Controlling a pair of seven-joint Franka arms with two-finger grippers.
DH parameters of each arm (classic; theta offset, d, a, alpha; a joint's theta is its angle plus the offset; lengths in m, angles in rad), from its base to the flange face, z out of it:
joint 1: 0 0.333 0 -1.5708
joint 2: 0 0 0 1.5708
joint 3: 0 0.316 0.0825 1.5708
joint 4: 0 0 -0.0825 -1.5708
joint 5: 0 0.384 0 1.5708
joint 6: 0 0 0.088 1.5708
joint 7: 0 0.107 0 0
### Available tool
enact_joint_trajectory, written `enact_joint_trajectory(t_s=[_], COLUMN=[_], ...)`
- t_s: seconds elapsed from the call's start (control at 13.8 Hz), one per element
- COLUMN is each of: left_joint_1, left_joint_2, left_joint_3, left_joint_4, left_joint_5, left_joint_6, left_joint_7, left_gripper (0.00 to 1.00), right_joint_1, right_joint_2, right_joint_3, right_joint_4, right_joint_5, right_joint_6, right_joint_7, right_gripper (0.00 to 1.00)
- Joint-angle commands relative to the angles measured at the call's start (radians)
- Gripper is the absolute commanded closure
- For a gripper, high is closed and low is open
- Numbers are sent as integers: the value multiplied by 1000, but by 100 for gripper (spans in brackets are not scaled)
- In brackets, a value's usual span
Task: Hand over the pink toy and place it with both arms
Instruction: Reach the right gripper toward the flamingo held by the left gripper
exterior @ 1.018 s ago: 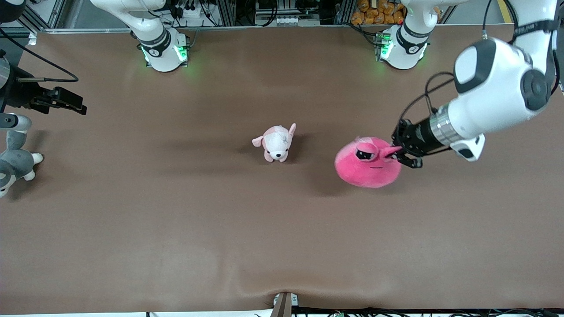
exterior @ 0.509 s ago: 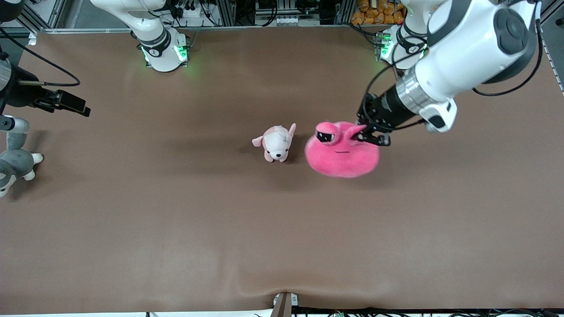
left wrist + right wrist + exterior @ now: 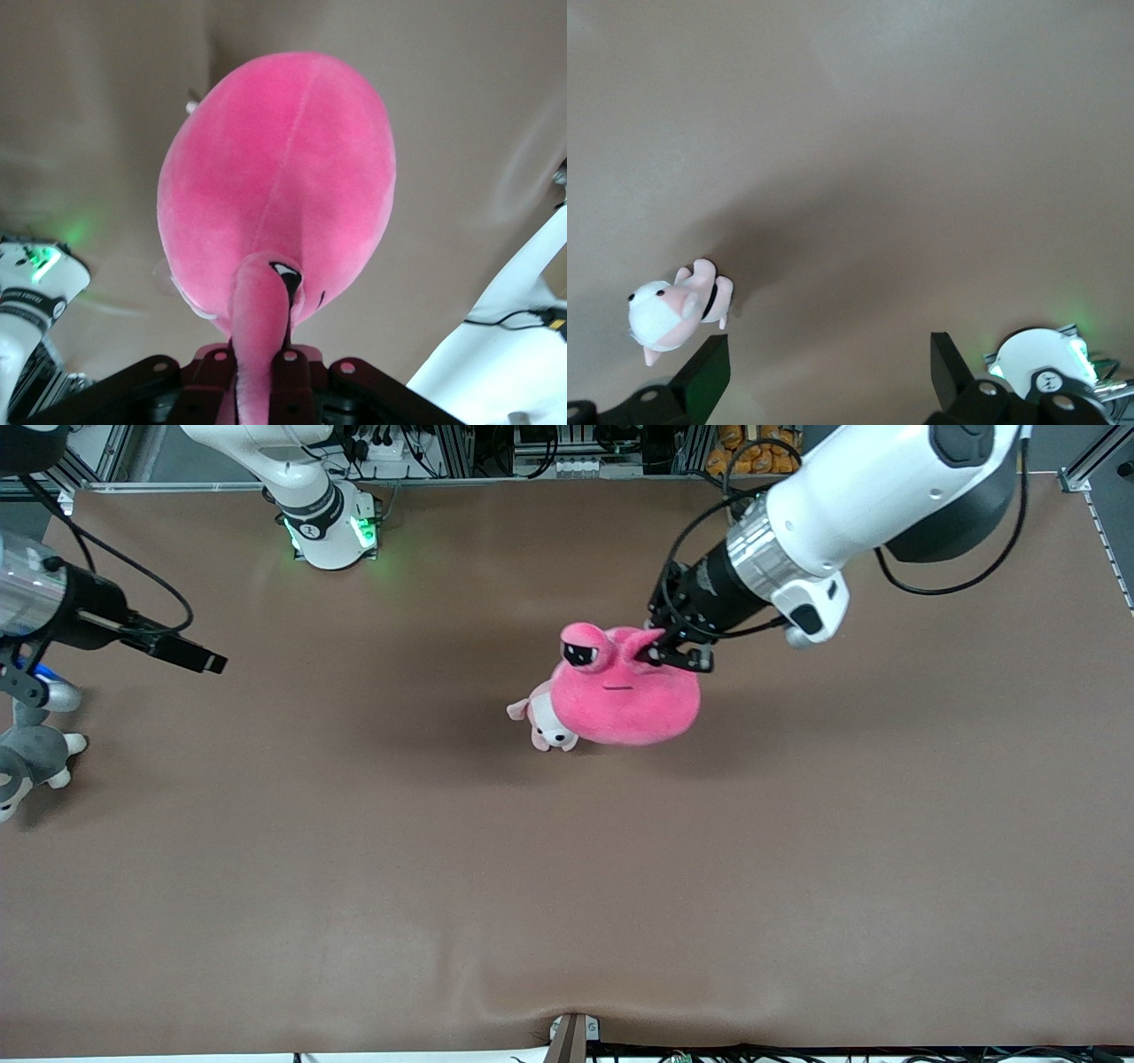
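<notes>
Pink toy [image 3: 625,701] aloft | left gripper [image 3: 663,652] clamps eye | over puppy [image 3: 542,727]

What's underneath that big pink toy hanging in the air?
The puppy plush on the table: part of its head, an ear and its front paws peek out, the rest is covered. The left hand holds the pink toy by one eye.

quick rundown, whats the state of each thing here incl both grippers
pink toy: lifted off the table, hanging by one eye stalk, over the puppy plush
left gripper: shut on the pink toy's eye stalk, over the table's middle
right gripper: open, holding nothing, in the air at the right arm's end of the table
puppy plush: on the table, partly hidden by the pink toy
grey plush: on the table by the right arm's end, untouched
</notes>
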Motion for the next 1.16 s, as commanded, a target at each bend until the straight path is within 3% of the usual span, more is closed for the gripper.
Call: enact_joint_trajectory(t_s=[0.0, 0.22, 0.44, 0.87, 1.09], left_joint_1=[-57, -108, -156, -165, -174], left_joint_2=[16, 33, 74, 141, 139], left_joint_3=[-5, -3, -3, -3, -3], left_joint_4=[31, 31, 35, 68, 68], left_joint_5=[-21, -26, -33, -32, -33], left_joint_6=[60, 125, 206, 286, 286], left_joint_7=[-54, -105, -151, -205, -209], left_gripper=[100, 100, 100, 100, 100], right_joint_1=[49, 97, 132, 261, 319], right_joint_2=[7, 22, 68, 99, 101], right_joint_3=[-4, -4, -3, -3, -4], right_joint_4=[26, 38, 78, 142, 141], right_joint_5=[52, 69, 190, 215, 223], right_joint_6=[-1, 2, 5, 43, 175], right_joint_7=[124, 227, 473, 791, 946], right_gripper=[0, 0, 0, 0, 0])
